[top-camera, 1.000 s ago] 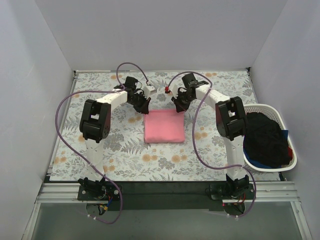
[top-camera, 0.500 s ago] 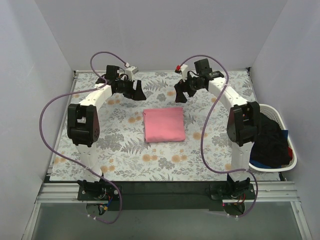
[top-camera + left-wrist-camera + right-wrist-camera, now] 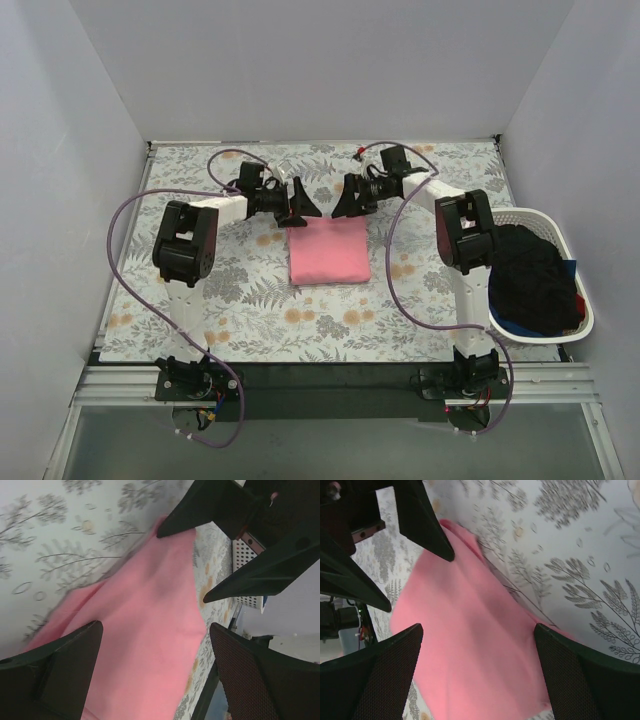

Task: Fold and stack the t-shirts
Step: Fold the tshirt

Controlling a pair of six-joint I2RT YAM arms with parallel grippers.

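The left gripper (image 3: 303,203) is held spread and empty over the far-left corner of the folded pink shirt (image 3: 328,252), laid nearly square on the middle of the surface (image 3: 230,290). The right gripper (image 3: 345,200) is spread likewise over the far-right corner, equally near. Room is left on every side; the basket (image 3: 578,300) is set well right.

A floral tablecloth (image 3: 250,300) is lying flat — grey and orange. A white laundry basket (image 3: 587,312) is sitting at its right edge.
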